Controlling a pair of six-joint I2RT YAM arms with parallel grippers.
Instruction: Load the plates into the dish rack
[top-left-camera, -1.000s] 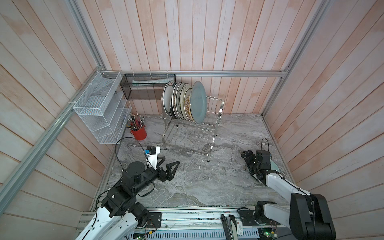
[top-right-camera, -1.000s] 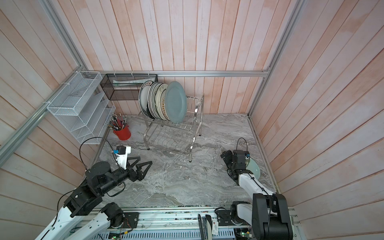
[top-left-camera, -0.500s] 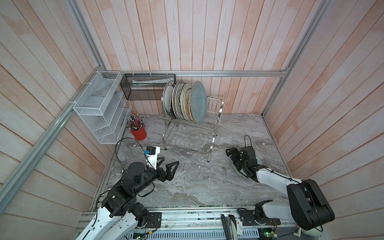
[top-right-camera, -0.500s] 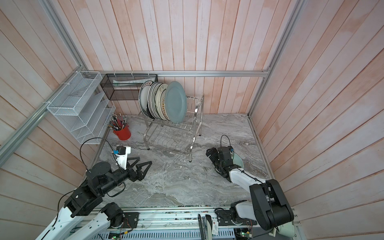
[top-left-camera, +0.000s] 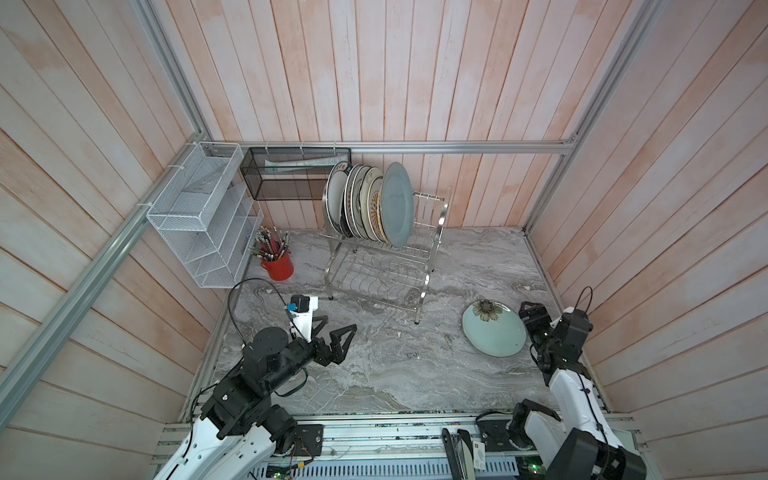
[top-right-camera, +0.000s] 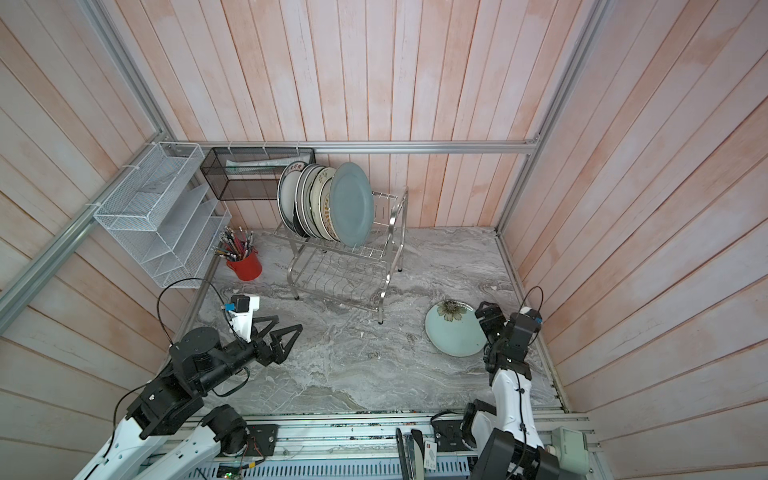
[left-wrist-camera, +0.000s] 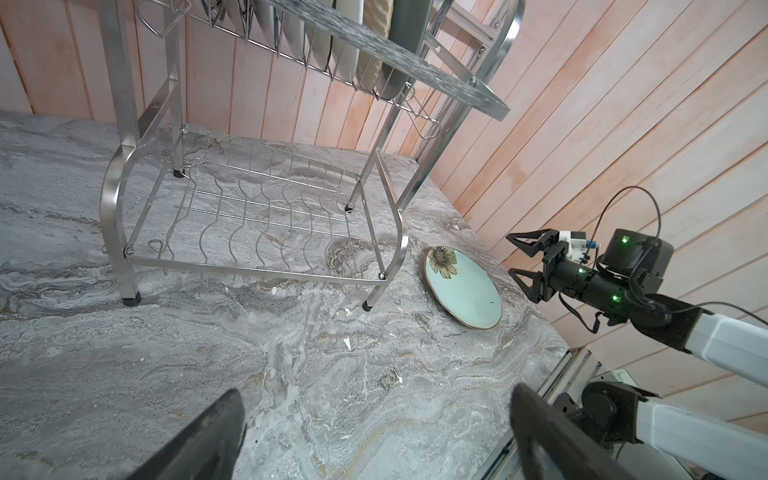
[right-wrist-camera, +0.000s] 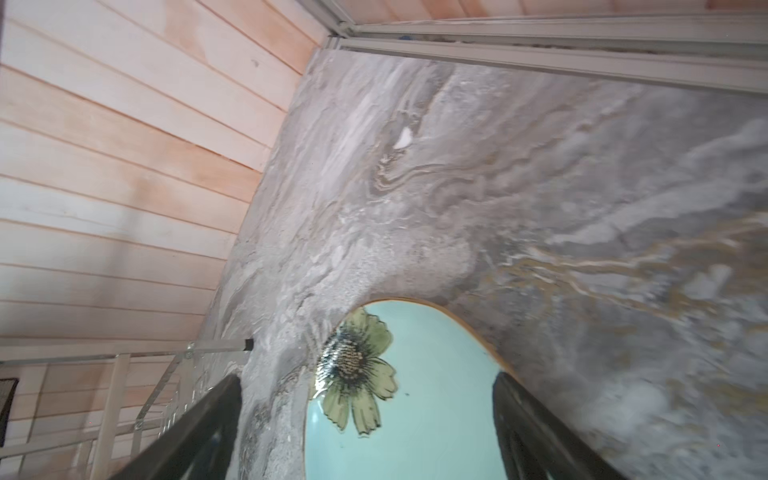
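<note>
A pale teal plate (top-left-camera: 493, 330) (top-right-camera: 455, 328) (left-wrist-camera: 461, 286) with a painted flower lies flat on the marble table, right of the dish rack (top-left-camera: 438, 232) (top-right-camera: 397, 232) (left-wrist-camera: 112, 174). My right gripper (top-left-camera: 531, 328) (top-right-camera: 488, 328) (left-wrist-camera: 519, 259) (right-wrist-camera: 365, 378) stands open at the plate's right edge. The right wrist view (right-wrist-camera: 415, 436) shows the plate between the spread fingers, not gripped. Several plates stand upright in the rack's upper tier, a grey-blue one (top-left-camera: 397, 203) (top-right-camera: 351, 203) in front. The lower tier holds nothing. My left gripper (top-left-camera: 338, 326) (top-right-camera: 286, 323) (left-wrist-camera: 376, 392) hangs open and empty over bare marble, in front of the rack's left end.
A white mesh organiser (top-left-camera: 203, 216) and a black mesh basket (top-left-camera: 291, 178) hang at the back left. A red cup of pens (top-left-camera: 277, 264) stands below them. The wooden wall runs close behind the right arm. A metal rail (top-left-camera: 374, 432) borders the table's front.
My right gripper swung left across the plate and has come back to its right edge. The plate now lies uncovered and a little further left. The left arm has not moved.
</note>
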